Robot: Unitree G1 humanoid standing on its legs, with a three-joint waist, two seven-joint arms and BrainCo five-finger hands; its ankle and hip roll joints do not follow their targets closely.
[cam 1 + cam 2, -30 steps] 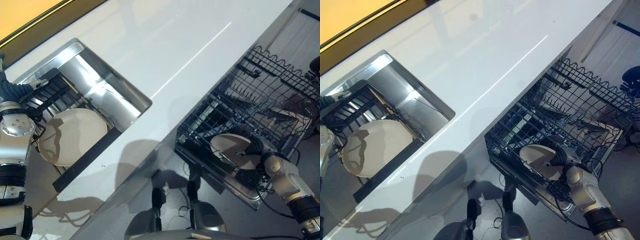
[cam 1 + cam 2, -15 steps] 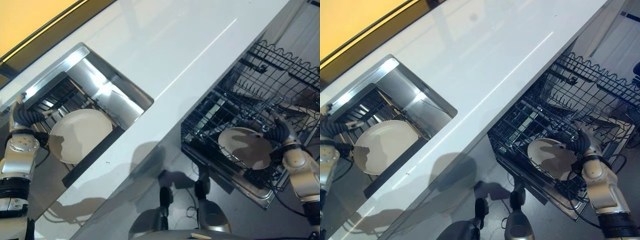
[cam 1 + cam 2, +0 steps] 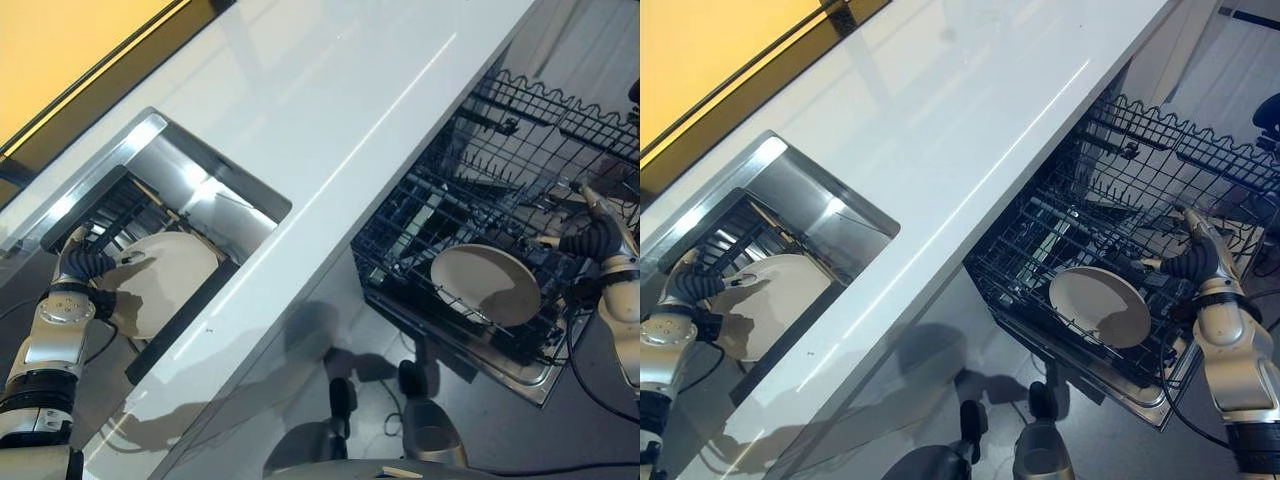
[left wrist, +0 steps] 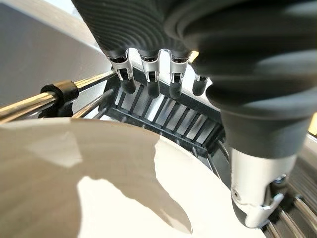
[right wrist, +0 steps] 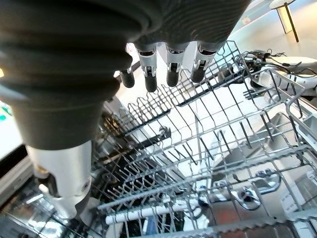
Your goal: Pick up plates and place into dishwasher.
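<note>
While the left hand (image 3: pixel 82 268) reaches down into the sink (image 3: pixel 215 190), its fingers (image 4: pixel 149 82) are straight and hold nothing. They hover just above the far edge of a cream plate (image 3: pixel 160 280) and do not touch it. This plate lies tilted in a black dish rack (image 3: pixel 105 200) that stands inside the sink, and a metal rod (image 4: pixel 54 94) of the rack passes just beside the plate's rim. The sink is cut into a white counter (image 3: pixel 330 110) which runs across the scene.

On the robot's right side, below the counter edge, a wire dishwasher rack (image 3: pixel 500 180) is pulled out. A second cream plate (image 3: pixel 487 284) leans among the tines in the near part of this rack. The right hand (image 3: pixel 598 228) is over the rack, beside this plate but apart from it. Its fingers (image 5: pixel 171 69) are also straight and relaxed, with nothing between them and the thumb, so this hand is empty as well. In the right wrist view, rows of grey tines and a white bar of the rack lie under the fingers.
</note>
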